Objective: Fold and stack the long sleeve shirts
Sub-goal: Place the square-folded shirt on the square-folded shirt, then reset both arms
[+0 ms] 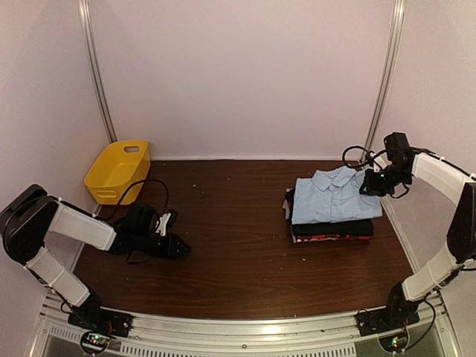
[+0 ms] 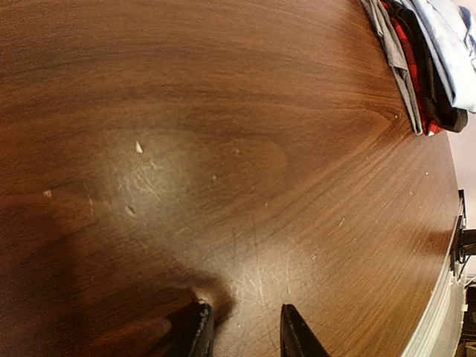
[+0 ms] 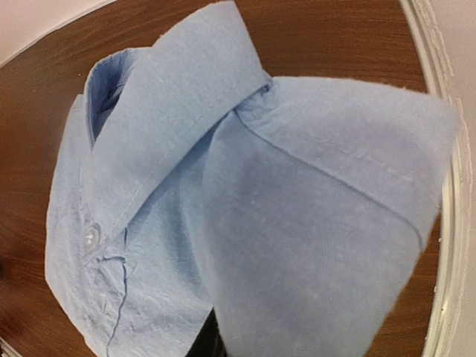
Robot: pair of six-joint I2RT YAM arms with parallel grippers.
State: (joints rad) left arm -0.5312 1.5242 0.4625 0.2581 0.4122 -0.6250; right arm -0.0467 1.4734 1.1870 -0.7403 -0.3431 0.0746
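The long sleeve shirts lie folded in one stack at the right of the table. The light blue shirt (image 1: 335, 197) is on top, collar toward the back, over a black one (image 1: 335, 229) and a red-edged one (image 1: 327, 239). My right gripper (image 1: 370, 184) is at the blue shirt's right shoulder. In the right wrist view the blue shirt (image 3: 245, 186) fills the picture and covers the jaws; only a sliver of a dark finger (image 3: 210, 342) shows. My left gripper (image 1: 182, 249) rests low over bare wood at the left, open and empty (image 2: 245, 331). The stack's edge (image 2: 424, 67) shows far off in the left wrist view.
A yellow plastic basket (image 1: 119, 171) stands at the back left corner. A black cable (image 1: 152, 186) loops in the air above the left arm's gripper. Pale walls close in the table on three sides, with metal rails (image 1: 387, 82) in the corners.
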